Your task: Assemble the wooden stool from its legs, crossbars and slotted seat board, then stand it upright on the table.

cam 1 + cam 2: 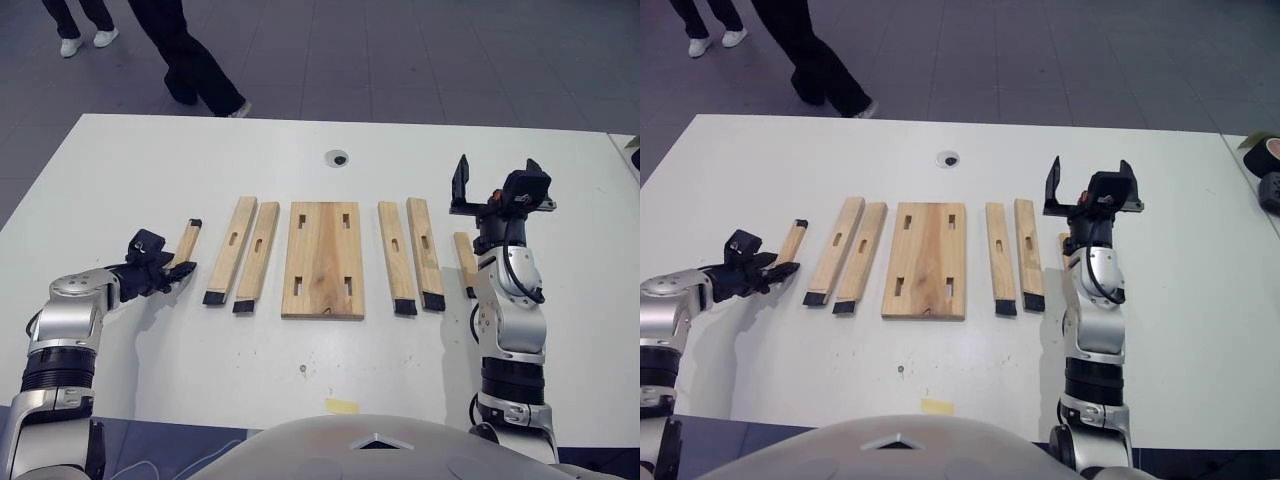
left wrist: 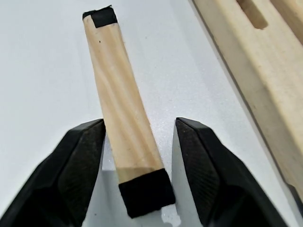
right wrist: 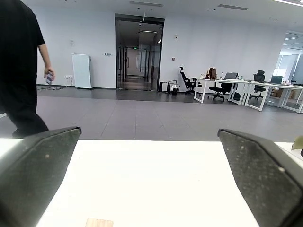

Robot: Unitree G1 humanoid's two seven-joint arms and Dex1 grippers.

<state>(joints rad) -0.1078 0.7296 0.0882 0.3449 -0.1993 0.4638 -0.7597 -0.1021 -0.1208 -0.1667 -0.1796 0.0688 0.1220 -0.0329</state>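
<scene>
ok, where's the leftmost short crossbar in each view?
Left eye view: short crossbar far left of the row, left tool at its near end.
Right eye view: crossbar likewise far left.
Left wrist view: crossbar in the middle, between the open tool's fingers.
Right wrist view: faces the room, away from it.
Shared landmark: the slotted leg beside it.

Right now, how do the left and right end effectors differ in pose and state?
The left end effector sits low at the table, fingers straddling the near end of the short crossbar; the right end effector is raised above the table with nothing between its fingers. The left points at a slant down to the tabletop, the right out toward the room. Both are open.
</scene>
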